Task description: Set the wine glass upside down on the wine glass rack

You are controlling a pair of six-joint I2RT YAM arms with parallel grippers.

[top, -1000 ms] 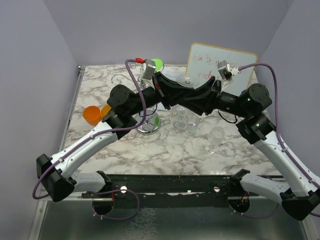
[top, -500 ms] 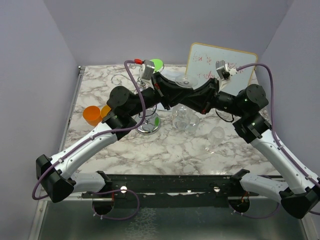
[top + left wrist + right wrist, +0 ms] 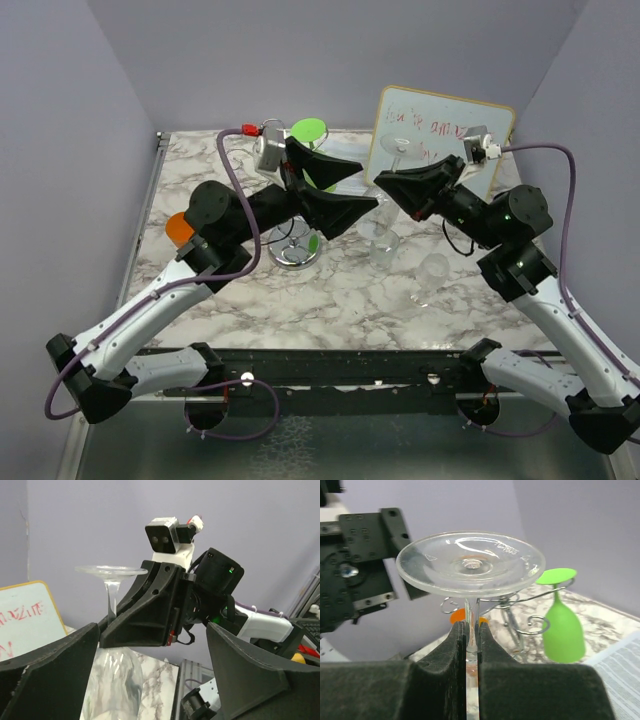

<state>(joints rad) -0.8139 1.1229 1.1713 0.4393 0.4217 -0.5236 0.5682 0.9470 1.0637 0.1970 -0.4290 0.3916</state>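
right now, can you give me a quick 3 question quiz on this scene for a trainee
1. True or false: the right gripper is shut on the stem of the clear wine glass, whose foot points up.
2. What colour is the hanging glass, upside down on the wine glass rack? A orange, B green, C blue.
3. Fill in: the left gripper has its jaws ____ and holds nothing.

Key: 1 true; 2 B; 3 open.
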